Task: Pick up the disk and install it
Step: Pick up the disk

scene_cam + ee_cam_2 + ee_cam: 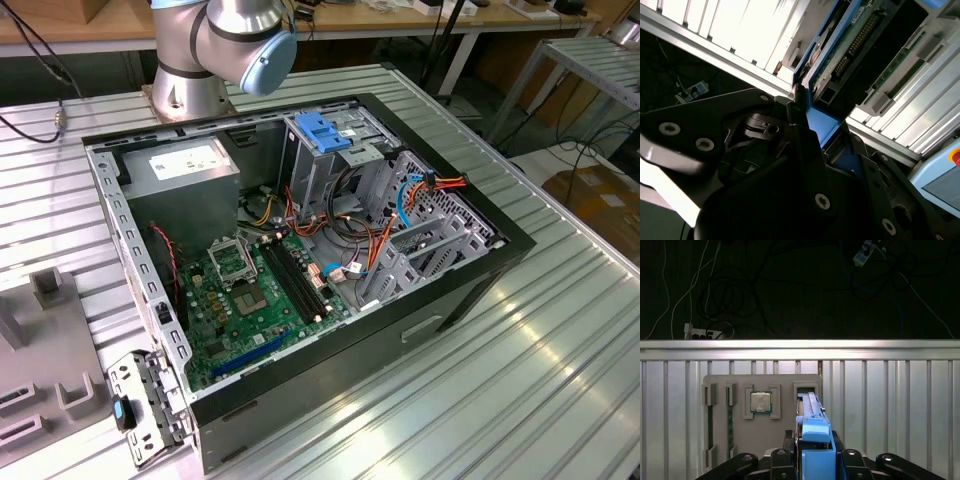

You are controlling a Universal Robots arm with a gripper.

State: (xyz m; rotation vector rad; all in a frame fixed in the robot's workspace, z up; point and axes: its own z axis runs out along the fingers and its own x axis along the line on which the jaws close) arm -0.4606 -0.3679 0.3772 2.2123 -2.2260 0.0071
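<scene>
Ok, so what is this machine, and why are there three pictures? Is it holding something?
It is a robot arm standing on a ridged metal table. The exterior view comes from a camera off to the side. It shows an open computer case lying on the table, with a green board and coloured wires inside.

The other two pictures come from small cameras riding near the arm's wrist, so they look along its gripper, which is the robot's hand.

In the first wrist view the gripper is closed on the disk, a flat hard drive with blue edging. It is at a grey tray that also holds a square chip. The second wrist view shows the same disk up close from another angle.
</scene>
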